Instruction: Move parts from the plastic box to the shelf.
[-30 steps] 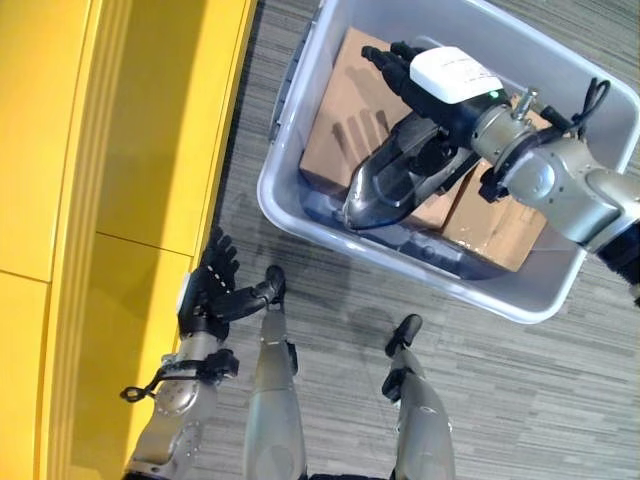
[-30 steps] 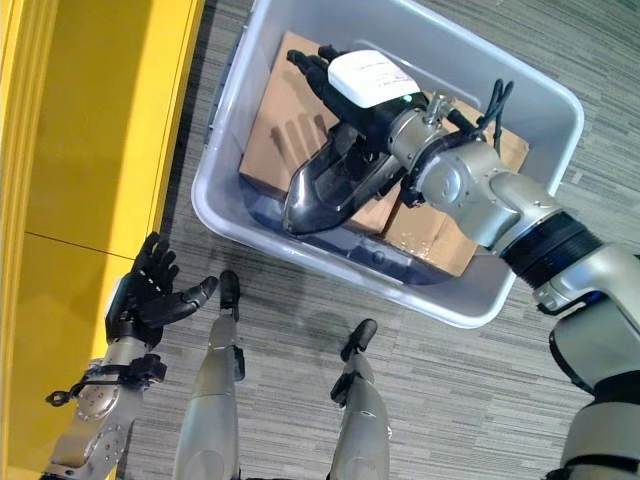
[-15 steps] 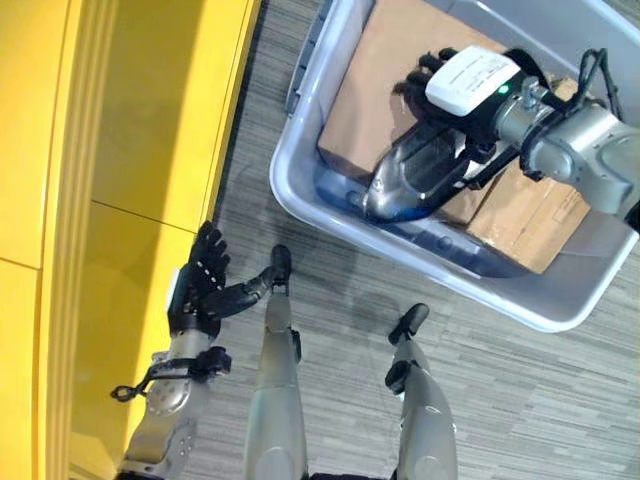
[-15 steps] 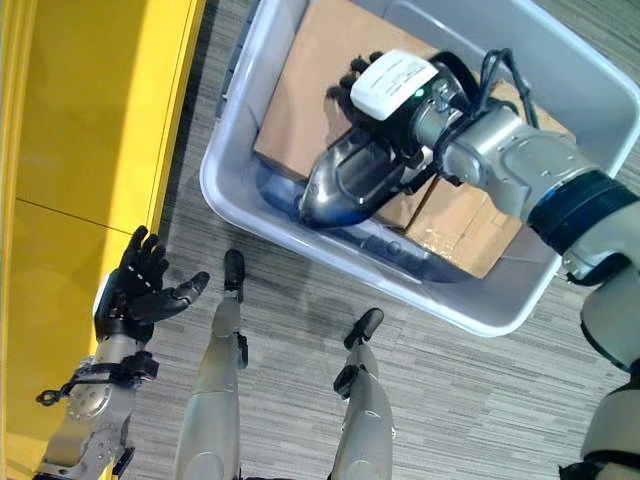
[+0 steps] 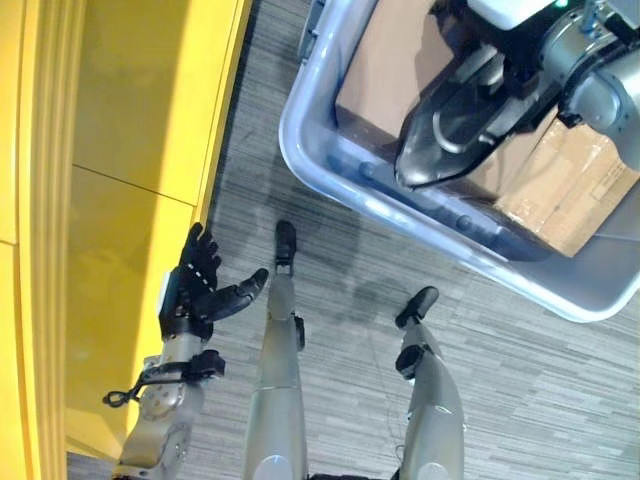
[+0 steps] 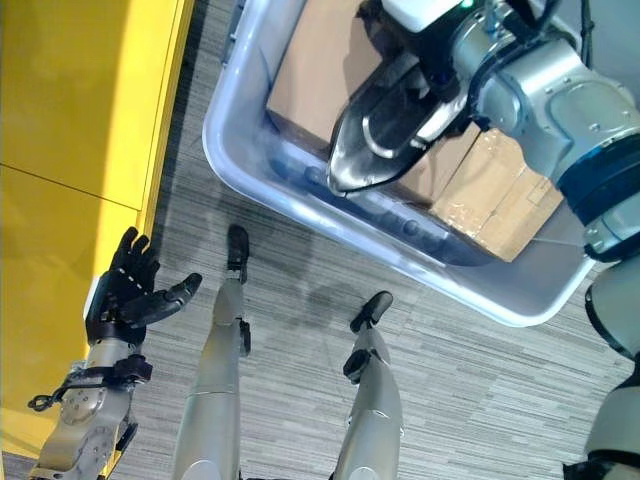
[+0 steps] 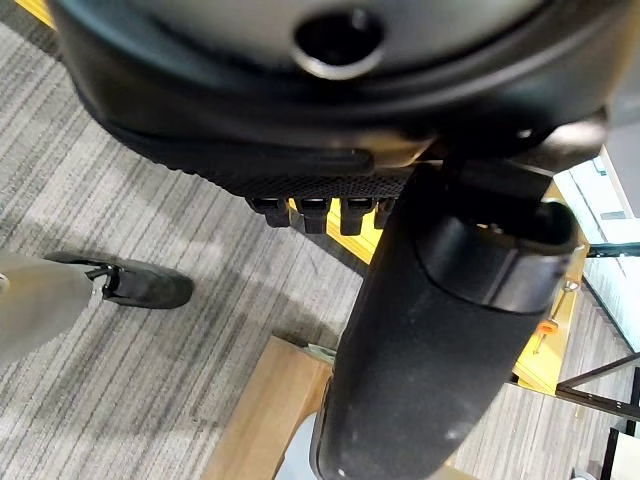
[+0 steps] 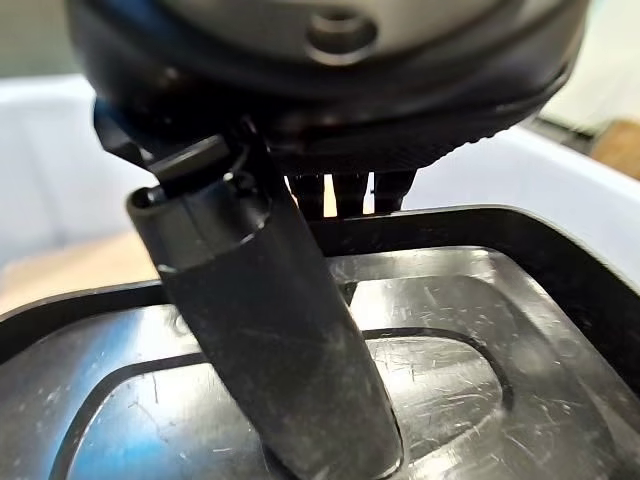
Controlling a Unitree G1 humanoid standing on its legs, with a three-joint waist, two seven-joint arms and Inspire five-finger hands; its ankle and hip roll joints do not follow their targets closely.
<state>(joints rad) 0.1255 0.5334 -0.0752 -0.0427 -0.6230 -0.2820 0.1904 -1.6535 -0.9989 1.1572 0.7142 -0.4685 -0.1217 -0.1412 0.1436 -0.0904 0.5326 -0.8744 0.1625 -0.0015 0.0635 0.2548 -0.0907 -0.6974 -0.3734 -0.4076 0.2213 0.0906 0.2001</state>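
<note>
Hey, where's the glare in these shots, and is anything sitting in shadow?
Right wrist view: the glossy black part throws pale reflections around the thumb of the right hand, which makes its fine scratches stand out. Left eye view: a bright streak runs along the same part's curved surface, the plastic box has its near inner wall in shade, and the yellow shelf is partly in shade.

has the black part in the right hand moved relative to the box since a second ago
Yes. The black part, gripped by the right hand, has shifted a little inside the plastic box.
</note>
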